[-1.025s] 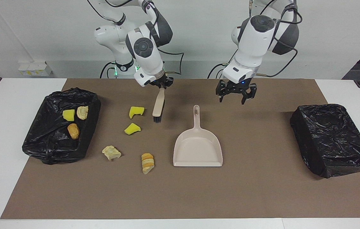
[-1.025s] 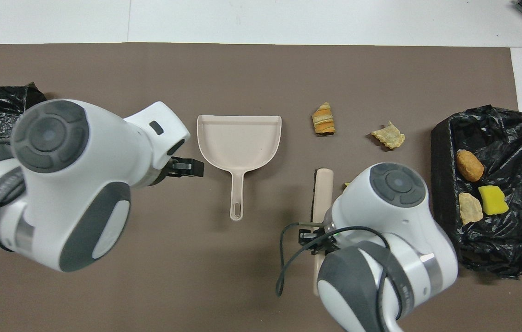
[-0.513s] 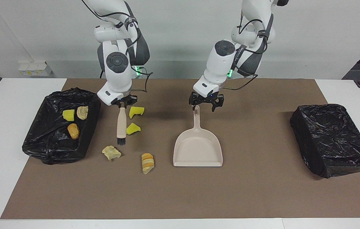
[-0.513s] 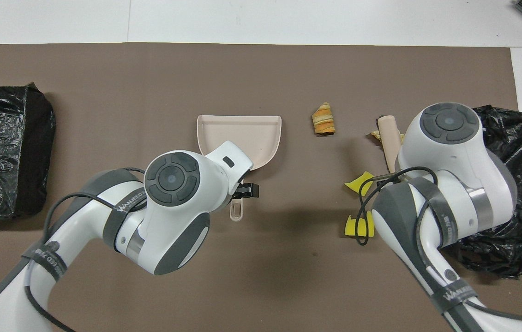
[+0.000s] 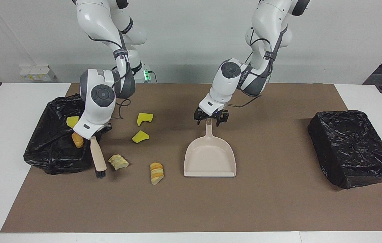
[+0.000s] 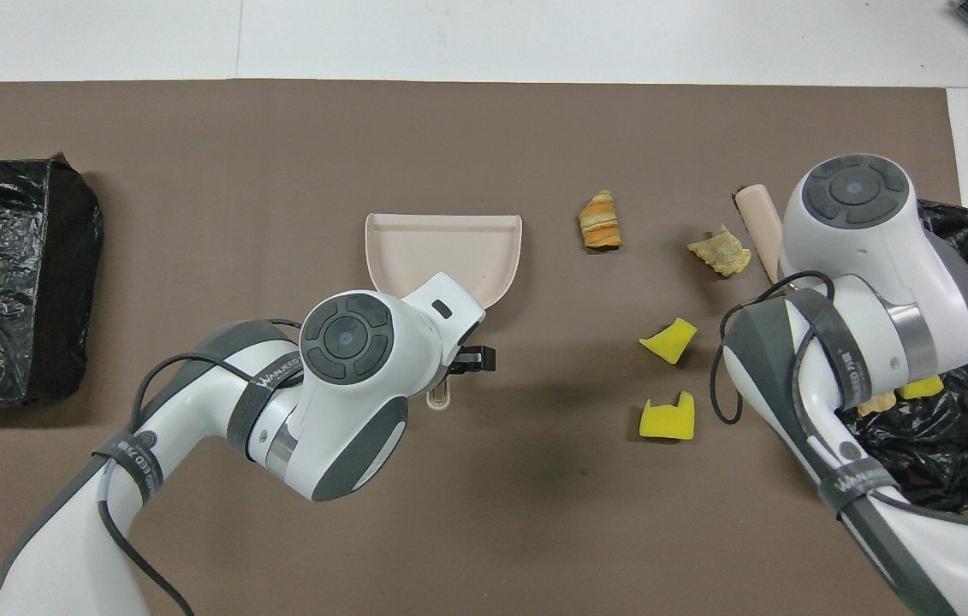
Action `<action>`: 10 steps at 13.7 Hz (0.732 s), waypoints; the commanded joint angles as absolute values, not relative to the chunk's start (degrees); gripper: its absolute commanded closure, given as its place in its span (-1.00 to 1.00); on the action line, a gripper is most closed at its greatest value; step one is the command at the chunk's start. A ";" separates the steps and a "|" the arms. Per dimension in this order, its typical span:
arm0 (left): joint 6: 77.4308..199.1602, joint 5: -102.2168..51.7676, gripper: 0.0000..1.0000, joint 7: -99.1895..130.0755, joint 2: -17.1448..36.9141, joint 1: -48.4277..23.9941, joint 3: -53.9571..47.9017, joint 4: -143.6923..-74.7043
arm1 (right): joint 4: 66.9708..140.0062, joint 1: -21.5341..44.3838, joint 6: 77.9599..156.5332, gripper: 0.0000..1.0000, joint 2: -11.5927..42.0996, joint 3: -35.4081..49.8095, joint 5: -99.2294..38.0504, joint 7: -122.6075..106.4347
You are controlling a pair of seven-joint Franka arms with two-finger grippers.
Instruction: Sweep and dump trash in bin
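We read the job as partly done. Taking the dustpan (image 5: 210, 156) at the middle of the mat as our landmark, the lined bin (image 5: 63, 133) toward the right arm's end already holds three scraps of trash: a yellow chunk (image 5: 72, 120), an orange lump (image 5: 77, 139), and a tan one (image 6: 875, 402) that shows only from overhead. Four scraps lie on the mat between the dustpan and that bin: two yellow chunks (image 5: 144, 118) (image 5: 140, 136) nearer the robots, a tan lump (image 5: 118, 162) and a striped orange piece (image 5: 156, 172) level with the pan's mouth. The pan itself is empty. Our right gripper (image 5: 93, 134) is clamped on the brush (image 5: 98, 158), whose bristles hover above the mat just beside the tan lump, at the bin's edge. Our left gripper (image 5: 207, 118) straddles the top of the dustpan handle; its jaws look open around it, though we cannot tell whether they grip it yet. A second lined bin (image 5: 353, 147) sits toward the left arm's end. What is left, we judge: sweep the four scraps into the pan, then tip them into a bin.
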State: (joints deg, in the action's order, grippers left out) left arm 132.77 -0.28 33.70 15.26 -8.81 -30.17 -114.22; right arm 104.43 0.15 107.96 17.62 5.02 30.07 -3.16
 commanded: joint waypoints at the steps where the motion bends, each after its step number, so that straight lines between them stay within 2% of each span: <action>1: 133.07 4.55 -0.04 34.89 15.47 -9.23 -29.79 -114.08 | 103.36 0.79 108.11 1.00 20.83 5.62 30.85 -3.61; 2: 133.07 5.96 0.22 34.89 15.47 -9.23 -29.79 -114.00 | 103.62 1.40 107.67 1.00 20.92 5.71 30.33 -2.91; 4: 132.89 8.34 0.95 34.54 15.47 -8.79 -29.71 -113.91 | 104.15 3.07 106.62 1.00 21.09 5.80 29.10 -1.41; 7: 129.31 10.02 1.00 31.14 13.20 -7.22 -29.71 -113.64 | 103.89 6.05 104.77 1.00 20.83 6.06 23.31 -0.88; 10: 119.13 10.02 1.00 11.41 8.89 -5.72 -29.53 -113.38 | 103.89 7.03 104.24 1.00 20.74 6.15 17.60 -0.09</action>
State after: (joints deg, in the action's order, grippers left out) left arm 124.48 9.38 20.72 13.06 -6.87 -29.64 -112.93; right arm 103.98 7.40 105.28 20.70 5.66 21.18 -0.16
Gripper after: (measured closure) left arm 0.687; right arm 0.744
